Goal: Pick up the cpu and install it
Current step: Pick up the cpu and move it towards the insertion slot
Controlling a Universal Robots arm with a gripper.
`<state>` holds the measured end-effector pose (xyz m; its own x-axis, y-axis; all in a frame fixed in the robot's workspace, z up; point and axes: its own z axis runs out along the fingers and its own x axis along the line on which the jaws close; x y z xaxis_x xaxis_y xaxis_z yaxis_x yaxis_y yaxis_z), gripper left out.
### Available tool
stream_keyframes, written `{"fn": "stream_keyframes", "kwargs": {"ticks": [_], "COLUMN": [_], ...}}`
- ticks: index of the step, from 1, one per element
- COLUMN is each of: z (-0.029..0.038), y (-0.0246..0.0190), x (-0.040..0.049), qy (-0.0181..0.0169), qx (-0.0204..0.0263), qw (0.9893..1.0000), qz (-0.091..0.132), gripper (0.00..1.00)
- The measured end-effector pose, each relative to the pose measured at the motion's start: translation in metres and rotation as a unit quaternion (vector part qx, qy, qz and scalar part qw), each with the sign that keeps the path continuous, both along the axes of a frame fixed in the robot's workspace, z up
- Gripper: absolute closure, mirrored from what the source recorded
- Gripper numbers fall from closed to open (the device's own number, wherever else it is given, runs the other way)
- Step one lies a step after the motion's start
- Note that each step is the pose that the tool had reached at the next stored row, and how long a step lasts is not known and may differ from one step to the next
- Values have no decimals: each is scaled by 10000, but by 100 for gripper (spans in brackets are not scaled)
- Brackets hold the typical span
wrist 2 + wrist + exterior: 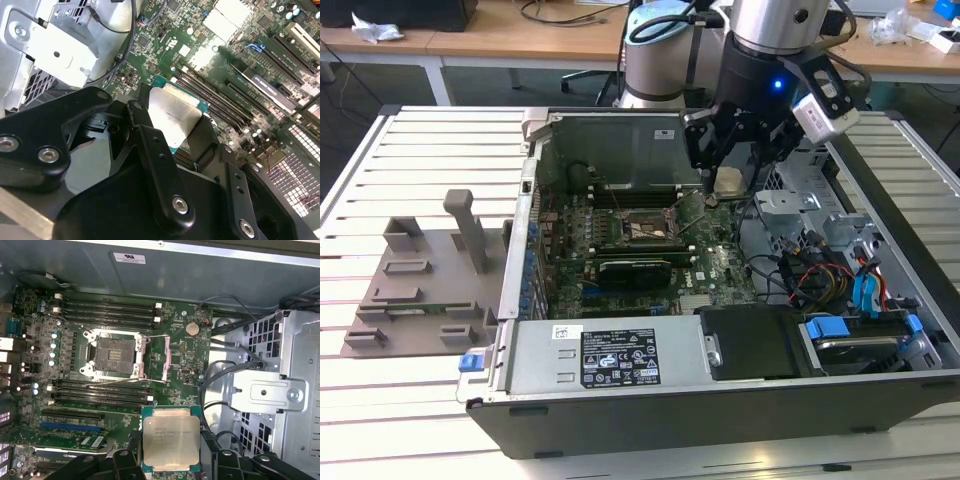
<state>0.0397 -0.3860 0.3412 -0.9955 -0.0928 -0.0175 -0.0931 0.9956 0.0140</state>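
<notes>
The cpu, a flat square chip with a silvery top and green edge, is clamped between the black fingers of my gripper, which is shut on it. In the second wrist view the cpu hangs tilted above the memory slots, with the gripper around it. The motherboard socket lies open, its metal load plate folded aside, a short way from the chip. In the exterior view my gripper hovers inside the open computer case, toward the exterior view's right of the socket.
A long black expansion card lies in front of the socket. A metal drive cage with loose cables stands beside the gripper. The case wall rises behind. A grey fixture sits on the slatted table.
</notes>
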Motion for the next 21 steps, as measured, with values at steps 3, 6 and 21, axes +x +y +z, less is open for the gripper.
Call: {"fn": "stream_keyframes", "kwargs": {"ticks": [3, 6, 21], "z": [-25, -51, -199], "y": [1, 2, 7], "x": [-4, -7, -27], "qy": [0, 0, 0], "qx": [0, 0, 0], "qw": [10000, 10000, 10000], "qz": [0, 0, 0], "gripper": [45, 45, 45]}}
